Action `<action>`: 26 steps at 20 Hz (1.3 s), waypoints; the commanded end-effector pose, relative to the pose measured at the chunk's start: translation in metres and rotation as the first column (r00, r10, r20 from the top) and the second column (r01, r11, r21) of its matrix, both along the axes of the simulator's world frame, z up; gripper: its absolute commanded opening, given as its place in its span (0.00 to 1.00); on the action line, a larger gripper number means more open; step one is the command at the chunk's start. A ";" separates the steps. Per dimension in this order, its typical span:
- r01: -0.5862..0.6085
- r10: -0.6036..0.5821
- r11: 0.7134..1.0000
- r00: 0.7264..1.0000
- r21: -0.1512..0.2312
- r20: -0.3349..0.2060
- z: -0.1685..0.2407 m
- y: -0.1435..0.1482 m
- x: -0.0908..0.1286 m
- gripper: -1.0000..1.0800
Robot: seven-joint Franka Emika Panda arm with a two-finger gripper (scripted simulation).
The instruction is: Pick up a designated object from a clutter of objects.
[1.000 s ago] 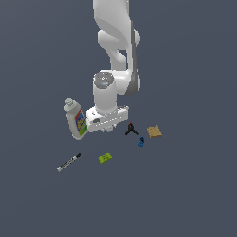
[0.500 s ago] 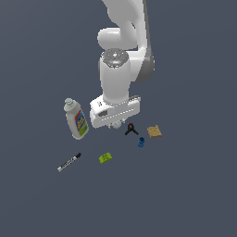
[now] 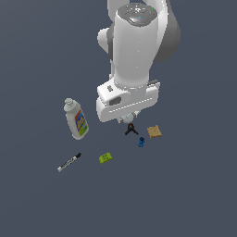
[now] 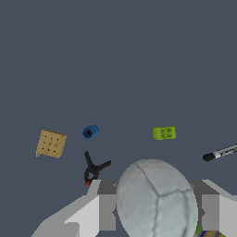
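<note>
**Holding the ball between the fingers, above the clutter**

Gripping is what the wrist view suggests: the pale dark-seamed ball [image 4: 157, 199] fills the lower middle of that frame, sitting squarely between the two grey fingers [image 4: 104, 208], which flank it closely on either side. So the gripper [image 3: 127, 118] looks narrowed onto the ball rather than spread wide, though actual contact at the pads is hidden by the ball's own bulk. In the exterior view only a sliver of pale roundness shows under the hand, just below centre of the frame, so whether it has left the floor cannot be told from there.

The remaining clutter lies scattered because nothing has disturbed it, by my reading. The black clamp [image 3: 131, 129] sits just beneath the hand, nearest to it and the likeliest thing to be brushed. The blue piece [image 3: 141, 141] and tan square [image 3: 154, 131] lie right of centre. The lime-green block [image 3: 105, 158] and marker [image 3: 69, 162] lie lower left, and the white bottle [image 3: 76, 119] lies at mid-left, well apart from the hand.
</note>
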State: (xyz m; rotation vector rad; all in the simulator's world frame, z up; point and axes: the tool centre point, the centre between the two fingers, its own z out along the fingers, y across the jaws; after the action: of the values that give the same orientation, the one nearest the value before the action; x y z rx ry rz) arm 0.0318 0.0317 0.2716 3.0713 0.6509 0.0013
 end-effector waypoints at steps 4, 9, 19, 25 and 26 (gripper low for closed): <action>0.000 0.000 1.000 1.000 0.001 -0.001 0.044 0.020 0.019 0.00; 0.000 0.000 1.000 1.000 0.001 -0.001 0.078 0.036 0.035 0.00; 0.000 0.000 1.000 1.000 0.001 -0.001 0.132 0.060 0.062 0.00; 0.000 0.000 1.000 1.000 0.001 -0.001 0.152 0.069 0.073 0.00; 0.000 0.000 1.000 1.000 0.001 -0.001 0.154 0.071 0.074 0.00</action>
State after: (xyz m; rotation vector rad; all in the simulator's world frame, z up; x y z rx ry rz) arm 0.1035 0.1005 0.4212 3.0730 0.6514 0.0002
